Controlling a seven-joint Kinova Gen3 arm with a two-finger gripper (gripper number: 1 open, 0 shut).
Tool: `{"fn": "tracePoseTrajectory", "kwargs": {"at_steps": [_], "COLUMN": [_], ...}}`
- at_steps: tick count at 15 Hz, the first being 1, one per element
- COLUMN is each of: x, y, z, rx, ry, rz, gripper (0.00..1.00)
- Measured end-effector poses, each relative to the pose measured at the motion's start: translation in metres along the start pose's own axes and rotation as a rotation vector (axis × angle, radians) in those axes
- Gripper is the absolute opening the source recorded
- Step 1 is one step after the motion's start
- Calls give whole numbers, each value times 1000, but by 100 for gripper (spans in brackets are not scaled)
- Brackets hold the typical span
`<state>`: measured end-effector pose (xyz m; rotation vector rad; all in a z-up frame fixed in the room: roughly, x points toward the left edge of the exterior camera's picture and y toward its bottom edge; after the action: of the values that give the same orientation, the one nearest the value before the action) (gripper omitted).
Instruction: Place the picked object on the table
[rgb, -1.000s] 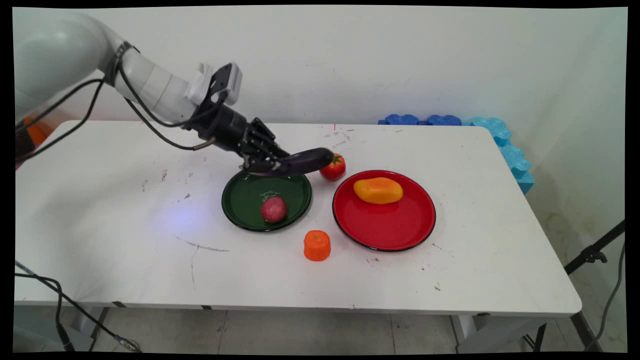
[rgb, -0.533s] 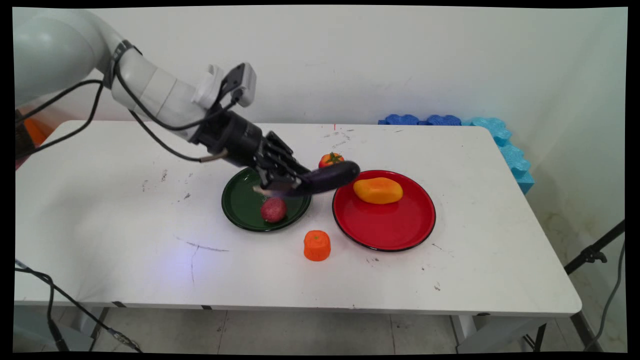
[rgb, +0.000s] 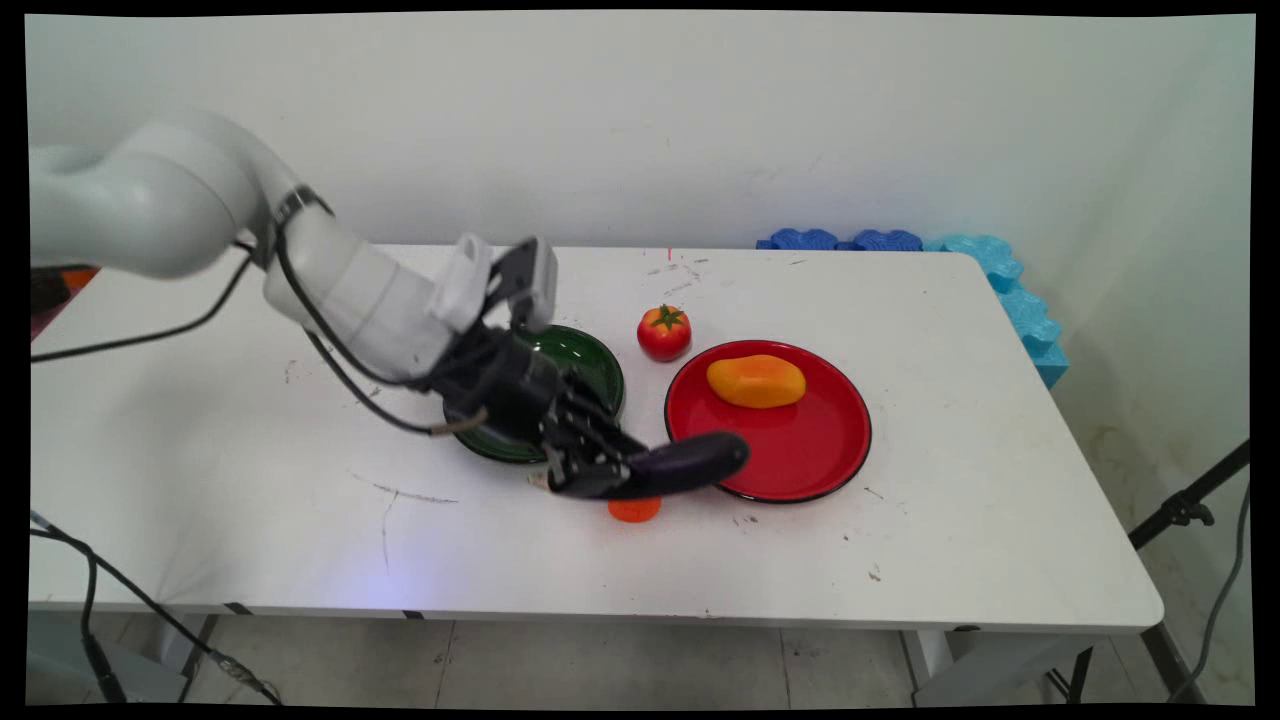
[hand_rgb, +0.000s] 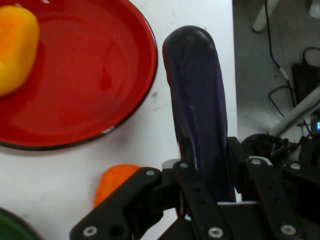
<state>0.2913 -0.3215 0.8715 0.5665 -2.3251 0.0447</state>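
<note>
My gripper (rgb: 600, 478) (hand_rgb: 207, 172) is shut on a dark purple eggplant (rgb: 690, 464) (hand_rgb: 199, 105), held level above the table. The eggplant's free end reaches over the near left rim of the red plate (rgb: 800, 450) (hand_rgb: 80, 75). Just below the gripper sits an orange carrot piece (rgb: 634, 510) (hand_rgb: 114, 181), mostly hidden by the hand in the main view. A yellow-orange mango (rgb: 756, 381) (hand_rgb: 14, 45) lies on the red plate's far side. The arm covers much of the green plate (rgb: 590, 362) (hand_rgb: 12, 226).
A red tomato (rgb: 665, 332) stands on the table between the two plates, farther back. Blue foam pieces (rgb: 960, 262) line the table's far right corner. A black stand (rgb: 1185, 508) and cables are off the right edge.
The gripper has carried the eggplant from over the green plate's far rim toward the near side, down to above the carrot piece. The arm now hides the red round fruit on the green plate.
</note>
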Motion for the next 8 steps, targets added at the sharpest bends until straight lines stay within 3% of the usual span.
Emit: {"fn": "tracePoseTrajectory", "kwargs": {"at_steps": [8], "x": [-25], "y": [15], "z": [43], "rx": [-26], "ry": [-23], "rz": [28], "gripper": [0]}}
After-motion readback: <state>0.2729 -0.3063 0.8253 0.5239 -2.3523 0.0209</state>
